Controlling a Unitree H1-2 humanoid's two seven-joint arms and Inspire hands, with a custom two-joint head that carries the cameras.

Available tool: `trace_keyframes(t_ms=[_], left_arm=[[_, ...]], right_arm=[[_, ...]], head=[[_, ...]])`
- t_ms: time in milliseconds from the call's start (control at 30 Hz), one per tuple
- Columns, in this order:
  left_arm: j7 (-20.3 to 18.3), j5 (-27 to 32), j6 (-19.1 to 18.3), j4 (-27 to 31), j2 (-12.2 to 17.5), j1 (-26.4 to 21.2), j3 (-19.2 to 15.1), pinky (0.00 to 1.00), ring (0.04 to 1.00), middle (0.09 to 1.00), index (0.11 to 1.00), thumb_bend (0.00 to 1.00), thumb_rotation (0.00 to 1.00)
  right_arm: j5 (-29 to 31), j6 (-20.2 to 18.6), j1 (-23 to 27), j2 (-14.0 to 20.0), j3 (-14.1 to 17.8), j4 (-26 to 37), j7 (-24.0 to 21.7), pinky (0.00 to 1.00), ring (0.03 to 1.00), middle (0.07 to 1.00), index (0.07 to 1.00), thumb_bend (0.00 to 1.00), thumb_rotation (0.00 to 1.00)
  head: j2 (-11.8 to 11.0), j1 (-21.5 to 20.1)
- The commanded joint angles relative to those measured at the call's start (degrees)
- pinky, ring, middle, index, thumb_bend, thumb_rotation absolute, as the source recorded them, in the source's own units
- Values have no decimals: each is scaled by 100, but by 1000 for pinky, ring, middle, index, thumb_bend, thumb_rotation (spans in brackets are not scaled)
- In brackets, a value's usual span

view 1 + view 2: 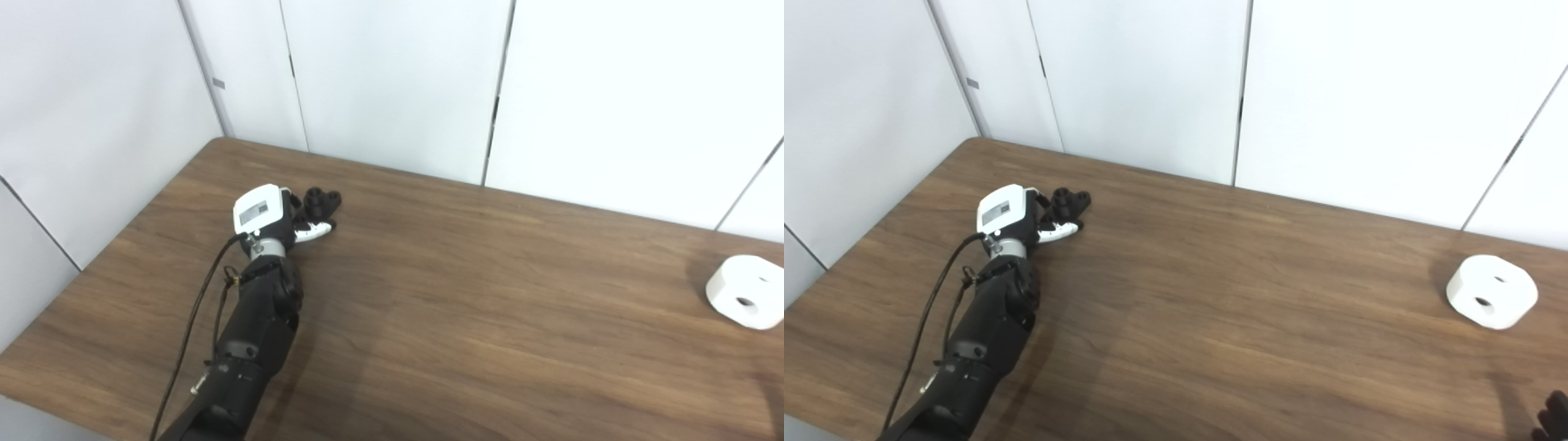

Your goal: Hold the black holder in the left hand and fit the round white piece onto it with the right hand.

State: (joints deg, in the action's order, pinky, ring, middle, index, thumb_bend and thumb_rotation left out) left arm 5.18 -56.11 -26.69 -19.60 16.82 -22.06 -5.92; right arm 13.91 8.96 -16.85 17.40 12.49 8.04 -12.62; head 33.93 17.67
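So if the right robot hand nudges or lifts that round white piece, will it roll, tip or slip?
The round white piece lies on a broad face on the table, so it probably slides rather than rolls or tips. Its thick, solid-looking body suggests it is rigid. The smooth rounded sides may be somewhat slippery, and its width likely needs a wide grasp.

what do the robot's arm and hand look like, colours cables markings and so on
The left arm is a bulky matte black shell with a silver wrist ring. A thin black cable runs loosely along its outer side. The left hand has a white back plate bearing a grey rectangular label, with black-and-white fingers. Of the right hand, only a dark sliver shows at the frame's corner.
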Motion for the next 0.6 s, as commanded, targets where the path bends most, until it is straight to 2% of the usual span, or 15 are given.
trace_keyframes(t_ms=[0,33,67,100,167,333,567], left_arm=[[265,48,-18,67,101,-184,6,936,892,807,591,773,266],[383,125,-12,55,119,-174,42,931,883,795,573,765,224],[490,194,-2,38,135,-166,76,920,867,775,524,621,133],[561,254,0,27,149,-165,96,914,858,763,507,572,100],[707,381,12,4,174,-162,140,913,846,743,491,531,67],[914,653,27,-28,241,-148,266,900,831,728,485,521,47],[920,925,8,47,311,-89,383,900,843,738,485,520,45]], right_arm=[[-35,-195,-183,-56,-73,-32,37,1000,1000,1000,986,782,1000],[-41,-203,-185,-55,-72,-31,42,1000,1000,1000,986,781,1000],[-44,-199,-185,-54,-71,-36,46,1000,1000,1000,985,781,1000],[-47,-199,-183,-55,-71,-31,53,1000,1000,1000,983,779,1000],[-39,-192,-182,-55,-73,-28,59,1000,1000,1000,978,775,1000],[-53,-183,-184,-49,-82,-33,73,1000,1000,1000,982,753,1000],[-22,-171,-178,-30,-98,-54,43,1000,1000,1000,990,740,1000]], head=[[1,4],[1,4],[1,4],[39,-2],[39,-2],[62,-9],[80,-64]])
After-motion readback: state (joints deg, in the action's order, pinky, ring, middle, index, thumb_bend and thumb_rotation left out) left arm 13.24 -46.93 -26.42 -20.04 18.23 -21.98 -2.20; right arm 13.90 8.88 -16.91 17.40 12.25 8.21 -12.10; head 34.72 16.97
